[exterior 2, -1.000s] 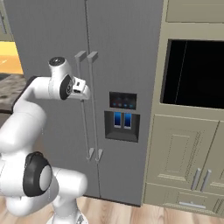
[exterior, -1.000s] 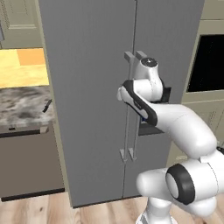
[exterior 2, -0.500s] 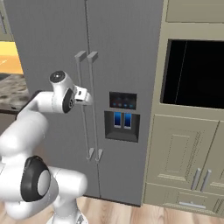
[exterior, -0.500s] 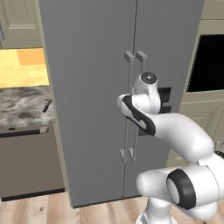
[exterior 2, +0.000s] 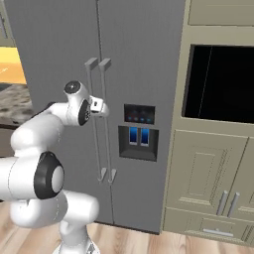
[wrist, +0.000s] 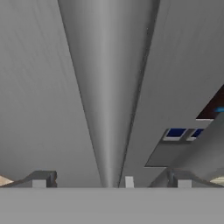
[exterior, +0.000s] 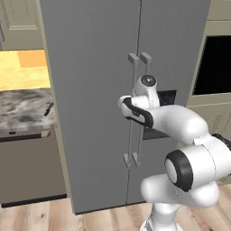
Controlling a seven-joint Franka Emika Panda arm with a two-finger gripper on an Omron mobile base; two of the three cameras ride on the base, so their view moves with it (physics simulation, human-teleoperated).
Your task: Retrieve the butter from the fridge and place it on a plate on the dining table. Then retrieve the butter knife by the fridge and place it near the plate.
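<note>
The dark grey fridge point(exterior: 90, 90) point(exterior 2: 54, 49) stands in front of me with both doors shut, so the butter is hidden. My gripper point(exterior 2: 102, 108) point(wrist: 111, 179) is up against the long bar handles point(exterior: 131, 117) point(exterior 2: 92, 94) at mid height. It is open. In the hand view one bar handle point(wrist: 105, 109) runs between the two fingertips point(wrist: 43, 178), with no contact showing. The butter knife point(exterior: 48, 109) lies on the marbled counter left of the fridge. The plate and the dining table are out of view.
A marbled counter point(exterior: 20, 110) over a dark cabinet adjoins the fridge on the left. On the right are olive-green cabinets point(exterior 2: 208, 173) with a black built-in oven point(exterior 2: 221, 82). A dispenser panel point(exterior 2: 138, 134) sits in the right fridge door.
The arm has lowered and the hand has closed in on the fridge handles. The jaws stayed open and the fridge doors stayed shut.
</note>
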